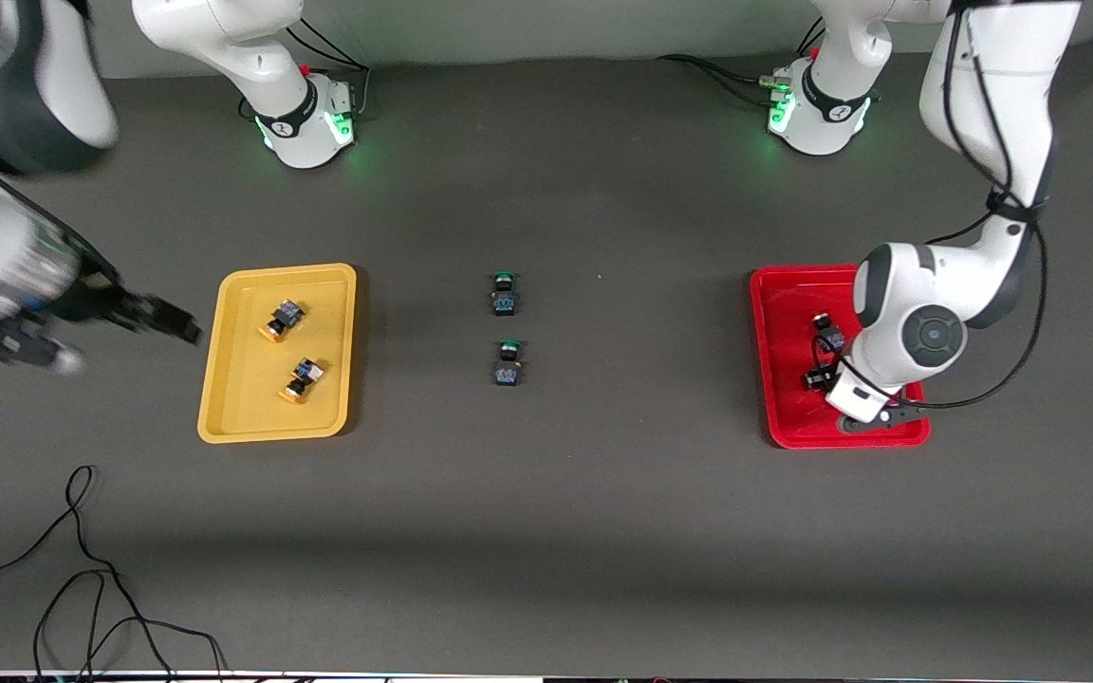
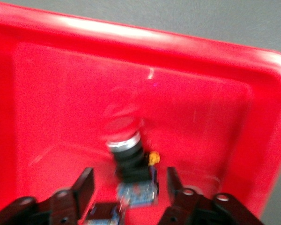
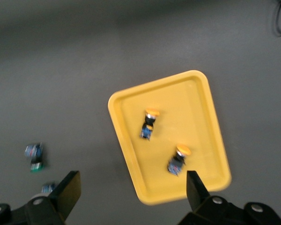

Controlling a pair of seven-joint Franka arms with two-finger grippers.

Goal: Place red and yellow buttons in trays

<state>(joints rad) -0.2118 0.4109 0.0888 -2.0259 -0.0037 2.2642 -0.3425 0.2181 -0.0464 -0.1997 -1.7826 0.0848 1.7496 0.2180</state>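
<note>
The red tray [image 1: 784, 417] lies toward the left arm's end of the table. My left gripper [image 1: 829, 365] is low inside it, fingers open. In the left wrist view the gripper [image 2: 129, 185] straddles a red-capped button [image 2: 124, 140] lying on the red tray [image 2: 61, 84], with a gap on each side. A second button's body [image 2: 103, 213] lies by one finger. Both buttons [image 1: 828, 332] [image 1: 818, 378] show in the front view. The yellow tray [image 1: 233, 379] holds two yellow-capped buttons [image 1: 282, 321] [image 1: 304, 378]. My right gripper [image 1: 110, 337] is open and empty, raised beside the yellow tray [image 3: 131, 159].
Two green-capped buttons [image 1: 505, 292] [image 1: 508, 362] lie on the dark table midway between the trays. They also show in the right wrist view [image 3: 35, 157]. A black cable [image 1: 82, 569] loops over the table near the front camera, at the right arm's end.
</note>
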